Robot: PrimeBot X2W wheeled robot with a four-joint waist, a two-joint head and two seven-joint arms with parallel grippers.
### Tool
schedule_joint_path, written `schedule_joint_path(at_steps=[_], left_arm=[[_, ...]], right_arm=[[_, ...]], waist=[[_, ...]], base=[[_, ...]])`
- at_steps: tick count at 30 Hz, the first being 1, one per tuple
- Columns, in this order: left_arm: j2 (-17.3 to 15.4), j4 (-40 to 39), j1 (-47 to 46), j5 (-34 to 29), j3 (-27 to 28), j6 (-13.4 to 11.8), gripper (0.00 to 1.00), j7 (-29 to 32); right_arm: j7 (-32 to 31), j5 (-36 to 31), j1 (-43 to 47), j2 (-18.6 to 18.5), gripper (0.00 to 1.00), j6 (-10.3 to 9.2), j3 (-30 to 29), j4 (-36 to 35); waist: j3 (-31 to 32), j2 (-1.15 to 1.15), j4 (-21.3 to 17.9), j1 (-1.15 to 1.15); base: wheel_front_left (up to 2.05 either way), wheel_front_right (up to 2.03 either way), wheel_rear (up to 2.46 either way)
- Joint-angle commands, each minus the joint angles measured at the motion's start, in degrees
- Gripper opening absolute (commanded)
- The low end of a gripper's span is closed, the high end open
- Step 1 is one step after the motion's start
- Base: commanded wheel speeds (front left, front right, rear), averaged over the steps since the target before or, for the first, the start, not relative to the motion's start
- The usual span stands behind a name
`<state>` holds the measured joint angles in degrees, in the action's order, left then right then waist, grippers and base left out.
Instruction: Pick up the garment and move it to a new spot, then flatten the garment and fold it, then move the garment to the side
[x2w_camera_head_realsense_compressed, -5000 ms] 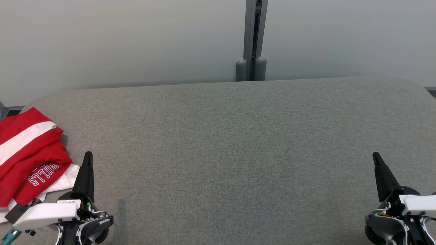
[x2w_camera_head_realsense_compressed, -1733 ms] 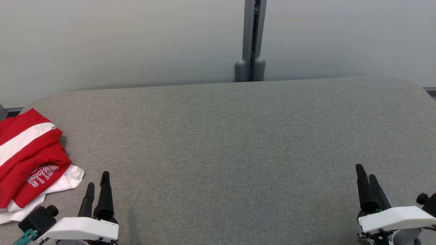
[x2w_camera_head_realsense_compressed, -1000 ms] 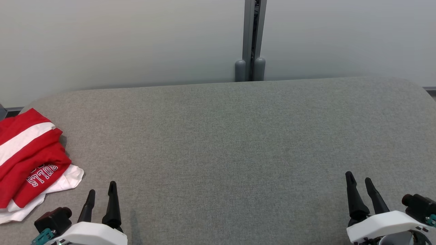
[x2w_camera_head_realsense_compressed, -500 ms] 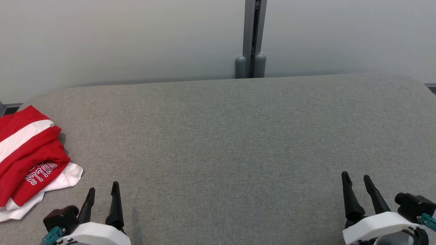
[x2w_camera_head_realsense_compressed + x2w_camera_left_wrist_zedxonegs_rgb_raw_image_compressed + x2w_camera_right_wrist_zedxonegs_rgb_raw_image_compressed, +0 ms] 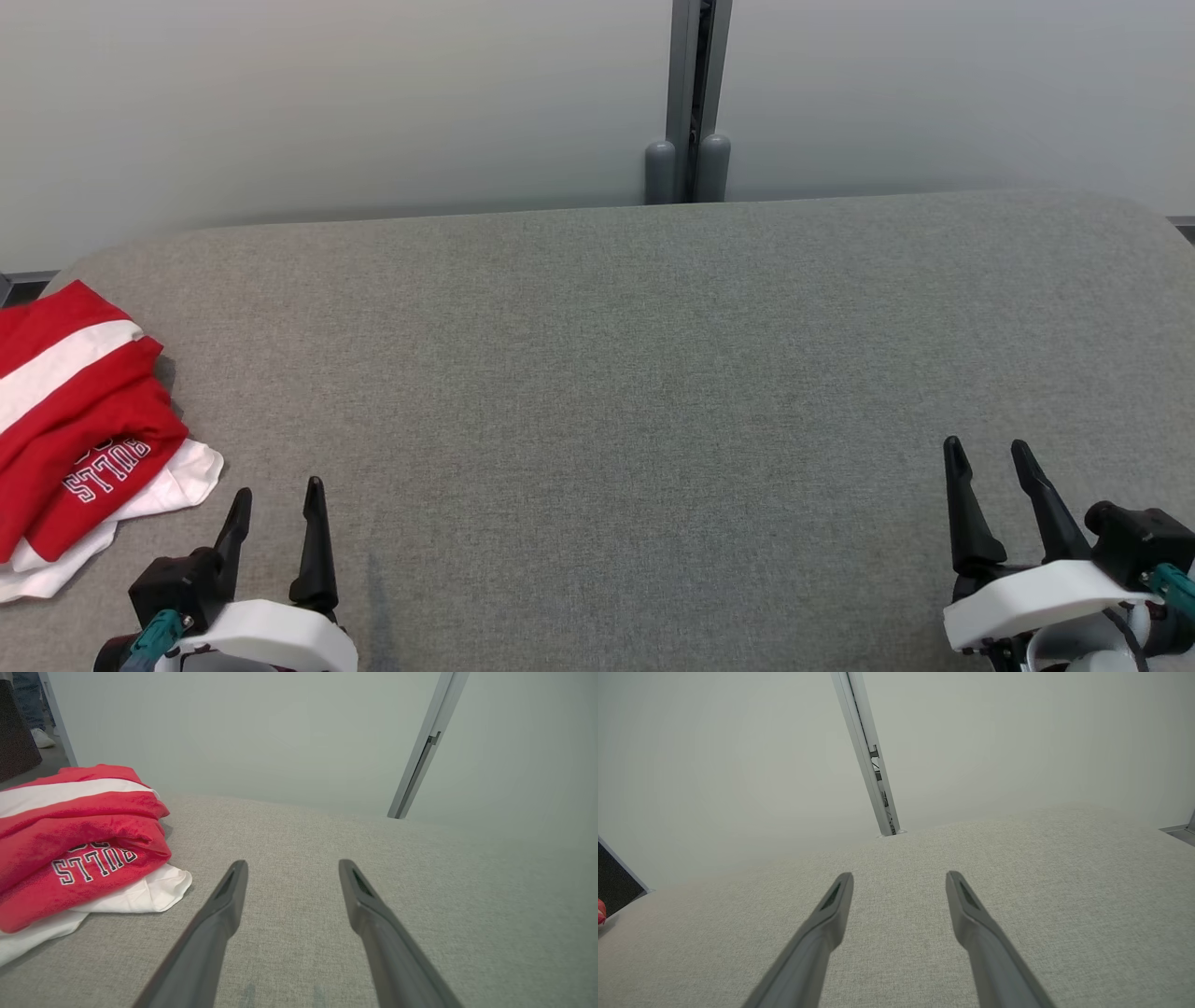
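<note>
So the garment (image 5: 79,411), a red and white top with BULLS lettering, sits in a loosely folded heap way out at 9 o'clock on the grey fabric surface (image 5: 635,373), right by its edge. The left gripper (image 5: 278,487) hangs low at 7 o'clock, fingers spread apart with nothing between them, and the garment is near it at roughly 10 o'clock, not touching. The right gripper (image 5: 985,443) is over at 5 o'clock, well apart from the garment, fingers also spread and empty.
</note>
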<state>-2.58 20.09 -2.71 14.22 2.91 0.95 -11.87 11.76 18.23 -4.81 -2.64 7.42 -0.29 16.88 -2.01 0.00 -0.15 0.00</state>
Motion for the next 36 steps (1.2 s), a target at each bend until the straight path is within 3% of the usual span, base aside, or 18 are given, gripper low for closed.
schedule_joint_path(at_steps=[1, 26, 36], left_arm=[[-0.4, -0.7, -0.8, -1.6, 0.3, -0.3, 1.0, -0.6], [-0.5, -1.1, -0.2, -12.7, 1.2, -1.2, 1.0, -3.3], [-0.5, -0.4, 0.1, -12.6, 1.2, -1.3, 1.0, -3.3]], right_arm=[[0.7, -1.4, -1.0, -0.4, 1.0, 0.09, -0.1, -0.6], [3.4, -11.7, -0.2, -0.5, 1.0, 0.11, 0.0, -0.8], [3.5, -12.8, 0.3, -0.4, 1.0, 0.11, 0.6, -0.2]], waist=[[-0.1, 0.0, 0.0, 0.0], [0.2, 0.0, -0.2, 0.0], [0.4, 0.0, 1.9, 0.0]], base=[[0.0, 0.0, 0.0], [0.0, 0.0, 0.0], [0.0, 0.0, 0.0]])
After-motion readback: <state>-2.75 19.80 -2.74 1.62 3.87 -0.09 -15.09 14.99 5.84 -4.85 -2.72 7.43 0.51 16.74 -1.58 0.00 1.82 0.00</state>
